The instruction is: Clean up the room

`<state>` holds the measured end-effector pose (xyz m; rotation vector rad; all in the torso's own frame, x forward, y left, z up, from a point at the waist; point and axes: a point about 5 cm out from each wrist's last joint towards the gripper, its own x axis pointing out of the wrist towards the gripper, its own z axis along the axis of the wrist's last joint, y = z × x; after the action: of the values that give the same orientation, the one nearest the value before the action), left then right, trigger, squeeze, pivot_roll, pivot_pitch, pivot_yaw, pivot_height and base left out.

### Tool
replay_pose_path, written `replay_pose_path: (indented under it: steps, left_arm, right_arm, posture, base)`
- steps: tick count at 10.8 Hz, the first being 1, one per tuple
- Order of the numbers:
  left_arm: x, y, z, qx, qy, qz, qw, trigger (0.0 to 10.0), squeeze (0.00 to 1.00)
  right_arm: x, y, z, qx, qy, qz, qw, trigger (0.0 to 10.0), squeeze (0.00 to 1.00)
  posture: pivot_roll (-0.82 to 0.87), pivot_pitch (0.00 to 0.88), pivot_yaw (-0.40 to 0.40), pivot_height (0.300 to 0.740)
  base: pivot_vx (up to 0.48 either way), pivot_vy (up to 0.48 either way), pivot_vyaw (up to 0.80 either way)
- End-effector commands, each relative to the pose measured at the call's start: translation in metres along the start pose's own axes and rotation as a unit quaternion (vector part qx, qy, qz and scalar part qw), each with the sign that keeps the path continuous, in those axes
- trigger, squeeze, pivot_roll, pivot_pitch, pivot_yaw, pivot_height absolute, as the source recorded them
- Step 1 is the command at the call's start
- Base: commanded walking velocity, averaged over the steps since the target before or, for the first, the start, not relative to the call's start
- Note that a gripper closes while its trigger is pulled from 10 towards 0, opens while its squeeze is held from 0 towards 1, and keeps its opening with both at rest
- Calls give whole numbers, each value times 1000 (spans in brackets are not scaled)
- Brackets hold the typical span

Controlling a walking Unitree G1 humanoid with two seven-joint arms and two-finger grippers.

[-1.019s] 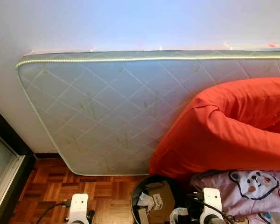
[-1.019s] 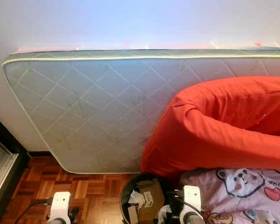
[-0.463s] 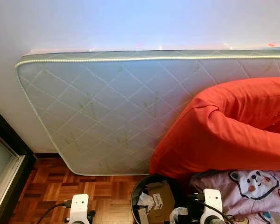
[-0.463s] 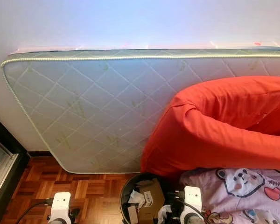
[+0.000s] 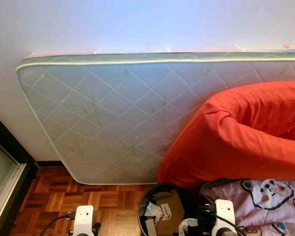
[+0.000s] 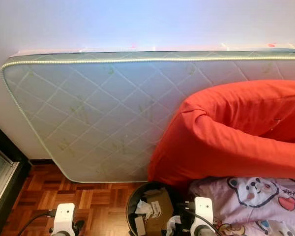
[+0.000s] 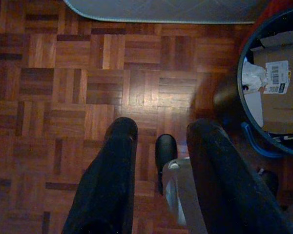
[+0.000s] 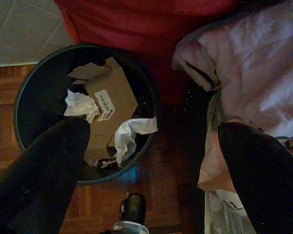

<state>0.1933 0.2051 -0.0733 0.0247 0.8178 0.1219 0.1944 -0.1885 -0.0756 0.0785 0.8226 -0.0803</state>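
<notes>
Nothing has shifted: both claws still hang by the bin (image 5: 160, 209).

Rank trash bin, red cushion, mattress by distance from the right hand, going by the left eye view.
From the right hand, low at the frame's bottom edge:
1. Trash bin, on the floor just to its left, holding cardboard and crumpled paper.
2. Red cushion, above and ahead of it, leaning against the mattress.
3. Mattress, farthest, standing on edge against the wall.

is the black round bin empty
No, the black round bin holds a brown cardboard box with a barcode label and crumpled white paper.
</notes>
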Motion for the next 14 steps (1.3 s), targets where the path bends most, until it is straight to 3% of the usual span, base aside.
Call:
replay_pose_path:
  steps: [1, 14]
  left_arm:
    - [-1, 1, -4, -2, 6, 1, 1000, 10000, 0]
    - [-1, 2, -2, -3, 4, 4, 1000, 10000, 0]
  right_arm:
    - [-1, -1, -5, -6, 10, 4, 1000, 10000, 0]
    - [-3, -4, -11, -4, 23, -2, 1000, 10000, 0]
  posture:
    - [104, 28, -15, 740]
    - [105, 14, -18, 740]
  base:
    - [-244, 0, 0]
    - [-261, 0, 0]
